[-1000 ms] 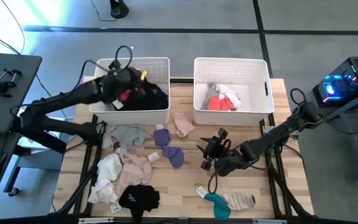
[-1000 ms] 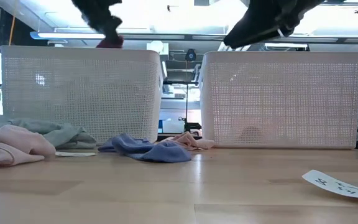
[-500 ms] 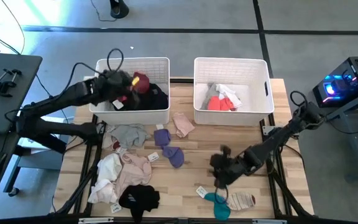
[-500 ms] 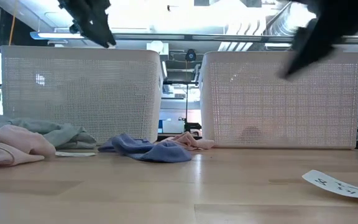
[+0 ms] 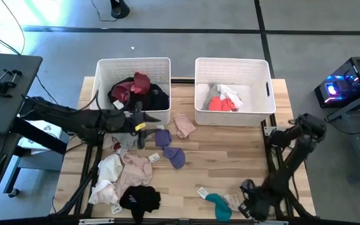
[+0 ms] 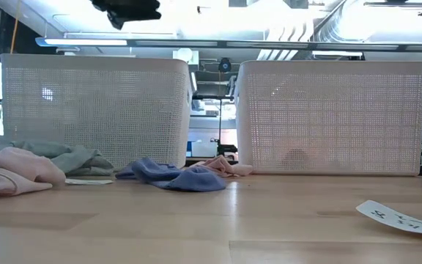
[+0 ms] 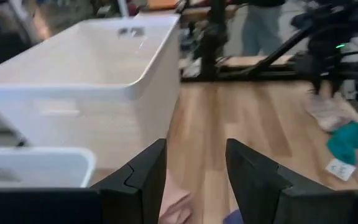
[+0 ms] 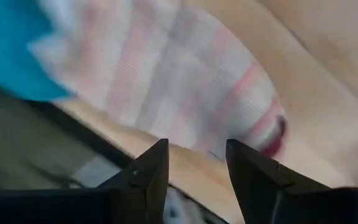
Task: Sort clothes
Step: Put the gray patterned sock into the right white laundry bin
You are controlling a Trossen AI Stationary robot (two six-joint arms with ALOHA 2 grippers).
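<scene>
Right gripper (image 8: 194,180), jaws parted and empty, close over pale pink-striped knit sock (image 8: 185,81) beside teal sock (image 5: 217,204); left gripper (image 7: 194,180) likewise released, near perforated white bin (image 7: 92,81)

Grey floor (image 5: 186,25) — black desk (image 5: 5,81) beside.

Two white bins stand side by side at the far edge of the wooden tabletop (image 5: 230,153) — left bin (image 5: 105,65), right bin (image 5: 264,69) — near a paper tag (image 6: 405,218).
</scene>
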